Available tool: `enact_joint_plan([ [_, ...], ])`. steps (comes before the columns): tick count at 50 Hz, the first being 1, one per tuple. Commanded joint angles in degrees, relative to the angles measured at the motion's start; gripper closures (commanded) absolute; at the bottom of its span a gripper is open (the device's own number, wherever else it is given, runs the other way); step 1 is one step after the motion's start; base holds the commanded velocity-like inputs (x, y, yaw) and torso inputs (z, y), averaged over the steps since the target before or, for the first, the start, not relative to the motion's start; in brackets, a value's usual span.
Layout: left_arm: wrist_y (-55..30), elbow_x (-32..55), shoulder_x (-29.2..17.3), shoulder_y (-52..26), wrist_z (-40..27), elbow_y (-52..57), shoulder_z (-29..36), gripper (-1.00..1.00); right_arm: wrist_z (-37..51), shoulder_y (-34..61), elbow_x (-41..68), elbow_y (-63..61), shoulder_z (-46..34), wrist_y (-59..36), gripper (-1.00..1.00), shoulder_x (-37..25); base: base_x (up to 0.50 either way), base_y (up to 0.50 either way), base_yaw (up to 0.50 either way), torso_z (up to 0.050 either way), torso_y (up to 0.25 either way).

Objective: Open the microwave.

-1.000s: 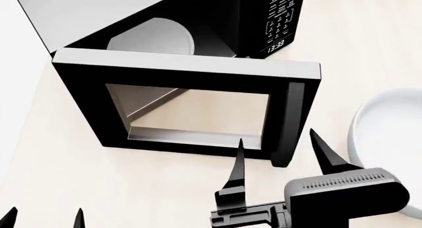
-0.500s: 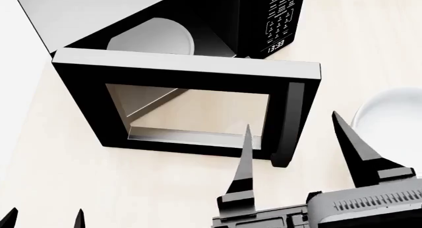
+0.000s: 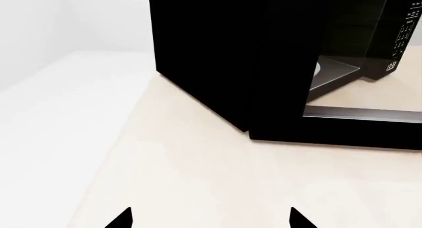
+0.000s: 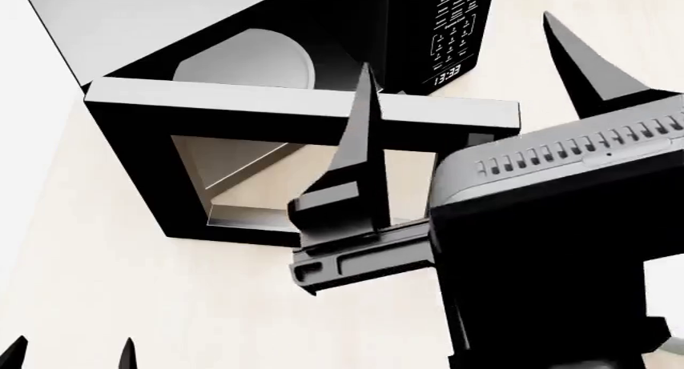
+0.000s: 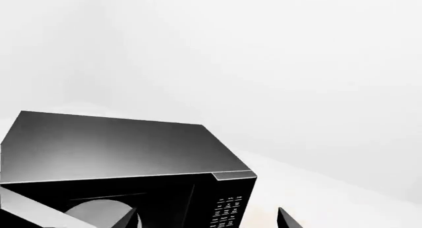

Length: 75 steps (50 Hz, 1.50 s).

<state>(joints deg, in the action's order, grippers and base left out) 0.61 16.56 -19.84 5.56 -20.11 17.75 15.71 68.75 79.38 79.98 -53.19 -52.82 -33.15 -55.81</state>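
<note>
A large black microwave stands on a pale wooden desk, seen from low and close. Its door is swung open toward the camera, nearly face-on, with a clear window. Through the window, a pale turntable plate and the grey oven floor show. White keypad lettering appears beyond. Two black fingertips of the left tool poke in, spread well apart with nothing between them.

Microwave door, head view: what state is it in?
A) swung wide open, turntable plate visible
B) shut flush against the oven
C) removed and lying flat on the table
A: the door stands swung out from the microwave, and the white plate shows inside the cavity.
</note>
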Motion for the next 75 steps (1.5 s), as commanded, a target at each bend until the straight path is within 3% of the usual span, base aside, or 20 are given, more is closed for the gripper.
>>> enact_joint_plan([
  [1,0.04,0.29,-0.19,-0.15,-0.07,-0.02,0.04,-1.00,2.84,16.75,11.37,8.55,-5.09,-6.48,-1.00,2.61,0.00,0.00,0.00,0.000,0.000],
  [15,0.11,0.58,-0.45,-0.27,-0.15,0.03,0.10,-1.00,-3.31,22.91,11.62,24.14,-7.04,-12.65,-1.00,8.74,0.00,0.00,0.00,0.000,0.000],
  [30,0.32,1.03,-0.70,-0.14,-0.17,0.17,0.18,-1.00,-8.85,24.43,15.71,46.54,-9.84,-17.13,-1.00,15.80,0.00,0.00,0.00,0.000,0.000],
  [45,0.35,1.46,-0.89,-0.19,-0.34,0.33,0.19,-1.00,-16.06,23.04,12.80,61.79,-12.11,-16.53,-1.00,21.05,0.00,0.00,0.00,0.000,0.000],
  [75,0.60,2.01,-1.37,-0.20,-0.55,0.51,0.34,-1.00,-19.76,22.95,13.01,69.80,-14.57,-19.82,-1.00,25.33,0.00,0.00,0.00,0.000,0.000],
])
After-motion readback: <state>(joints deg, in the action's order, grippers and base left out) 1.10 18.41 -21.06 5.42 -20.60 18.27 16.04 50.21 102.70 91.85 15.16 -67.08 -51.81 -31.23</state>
